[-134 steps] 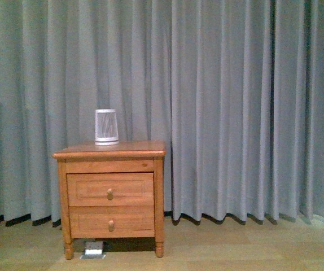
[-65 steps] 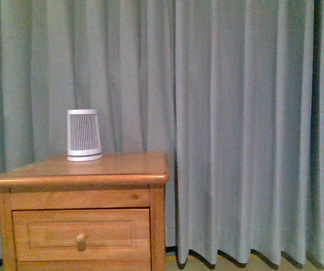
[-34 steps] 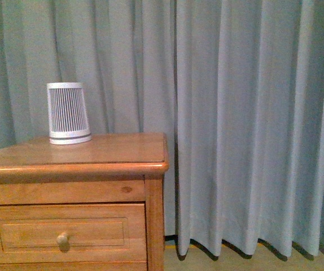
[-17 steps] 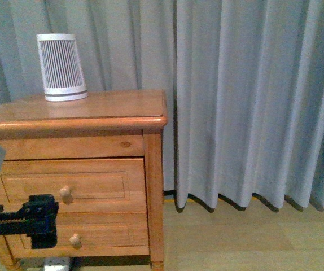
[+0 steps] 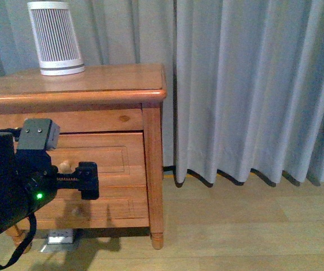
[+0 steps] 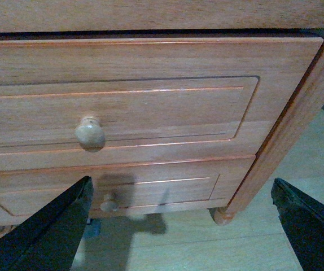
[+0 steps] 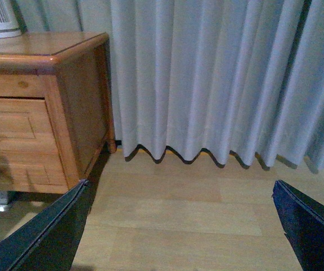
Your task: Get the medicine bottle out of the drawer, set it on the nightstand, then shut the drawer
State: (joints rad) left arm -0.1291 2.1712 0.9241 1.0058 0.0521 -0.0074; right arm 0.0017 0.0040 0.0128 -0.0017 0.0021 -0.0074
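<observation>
Far left, the honey-brown wooden nightstand (image 5: 111, 79) stands on a pale plank floor (image 5: 252, 226), its rounded-edge top glossy and catching the light. At the back left of that top sits a white ribbed canister (image 5: 55, 39), tapered and upright. In front of the cabinet the dark left arm (image 5: 9, 186) fills the corner, with a green light glowing on its body. The left gripper (image 6: 182, 189) faces the drawer fronts, jaws spread wide apart and holding nothing. The drawer (image 6: 150, 101) is shut flush in its frame, framed panel front, and its small round knob (image 6: 90, 132) lies ahead of the jaws, untouched. The medicine bottle shows in no view, so I cannot tell where it is. Below, the lower drawer (image 5: 117, 197) is shut too, its own knob (image 6: 109, 202) partly in the arm's shadow. A small pale object (image 5: 57, 237) lies on the floor under the cabinet; what it is I cannot make out. A short turned foot (image 5: 157, 241) carries the front right corner. Moving right, a grey-blue curtain (image 5: 252, 84) hangs in soft vertical folds across the whole back, its hem just above the floor. The right gripper (image 7: 180, 186) hangs over bare planks, jaws also wide apart and holding nothing, well apart from the nightstand.
</observation>
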